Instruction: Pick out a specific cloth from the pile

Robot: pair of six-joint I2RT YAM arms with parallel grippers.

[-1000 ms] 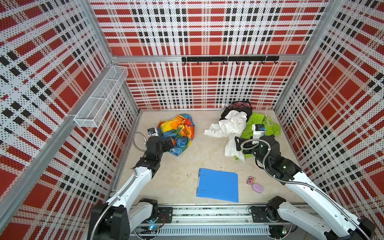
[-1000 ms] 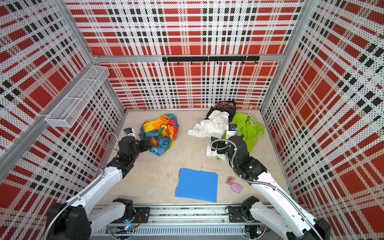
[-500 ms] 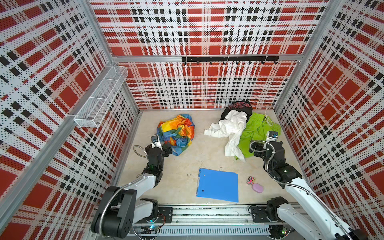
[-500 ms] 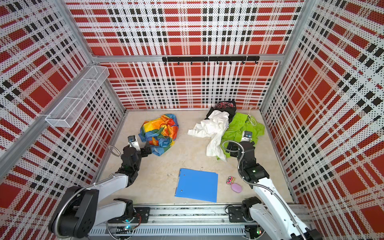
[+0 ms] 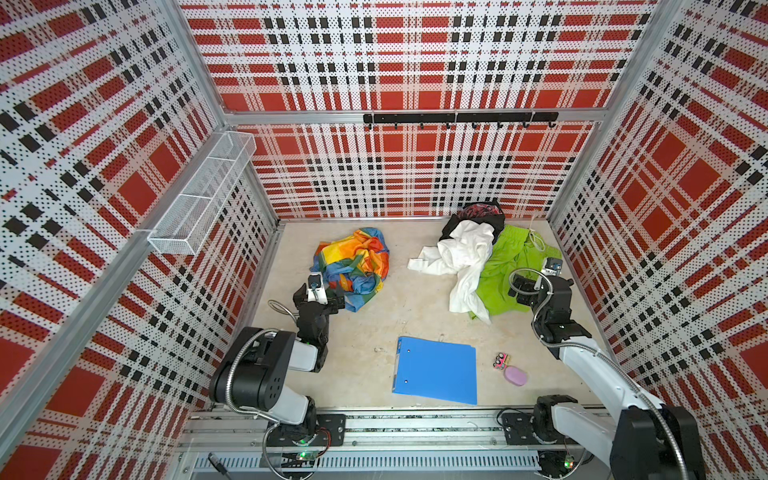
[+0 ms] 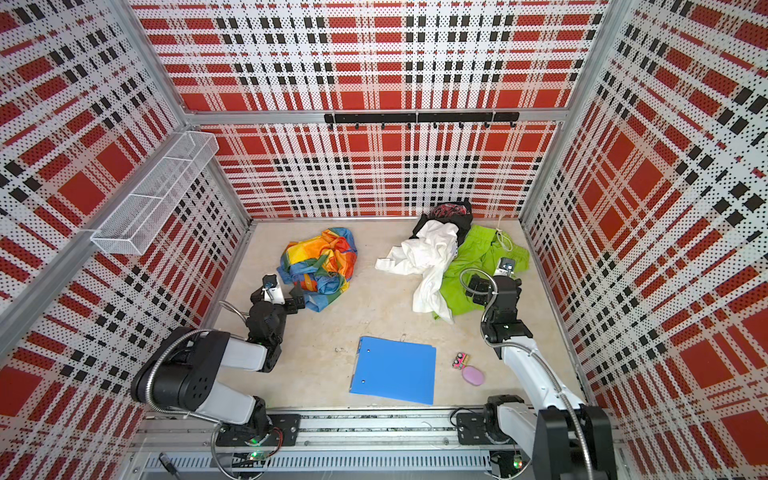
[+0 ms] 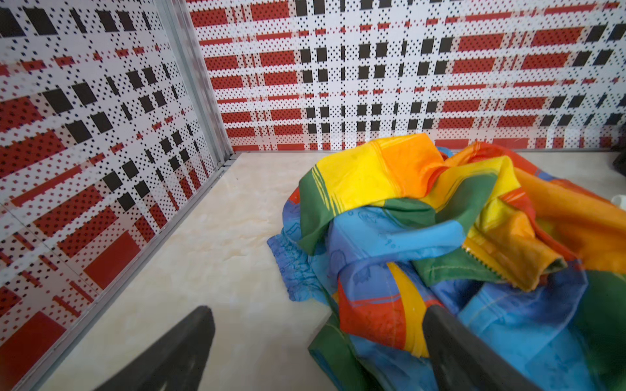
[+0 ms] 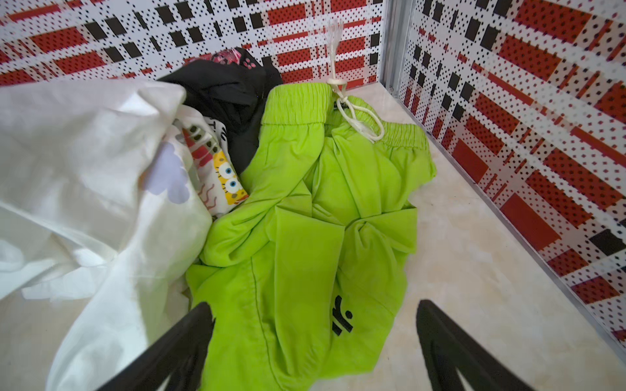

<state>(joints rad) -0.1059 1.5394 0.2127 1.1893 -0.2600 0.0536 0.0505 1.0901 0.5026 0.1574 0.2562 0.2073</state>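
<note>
At the far left, the cloth (image 5: 353, 266) is seen bunched alone, well apart from the pile (image 5: 478, 257) at far right. The right gripper has moved toward the right wall. The left gripper (image 7: 316, 309) and right gripper (image 8: 315, 307) are held wide apart and empty. The black garment (image 8: 230, 98) is mostly buried, and contact between a left finger and the cloth cannot be told.

Lime-green shorts (image 8: 305, 237) lie crumpled before the right gripper (image 8: 313, 306) — jaws wide, empty; white garment (image 8: 84, 169) touching them; black garment (image 8: 223, 91) behind.
</note>
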